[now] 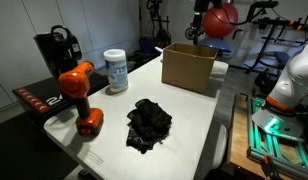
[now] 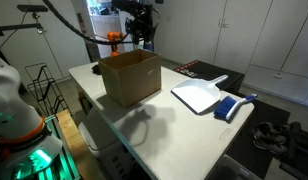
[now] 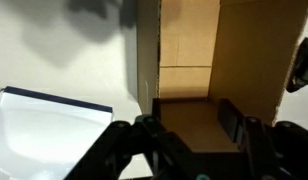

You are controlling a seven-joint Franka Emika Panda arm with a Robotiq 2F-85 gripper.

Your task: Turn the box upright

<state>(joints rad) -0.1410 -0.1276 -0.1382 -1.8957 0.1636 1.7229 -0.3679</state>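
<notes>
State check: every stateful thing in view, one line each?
Plain brown cardboard box: upright, opening facing up.
Robotiq gripper: open, empty, over the box opening.
Orange power drill: standing on its base.
White cylindrical tub: upright.
Black cloth: crumpled heap.
White flat dustpan: lying flat, empty.

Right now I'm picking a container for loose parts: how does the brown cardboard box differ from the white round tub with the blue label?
The brown cardboard box is square-sided and open on top; the white round tub with the blue label is cylindrical and closed by a lid. The box is clearly larger and wider; the tub is slim. Both stand upright on the white table.
</notes>
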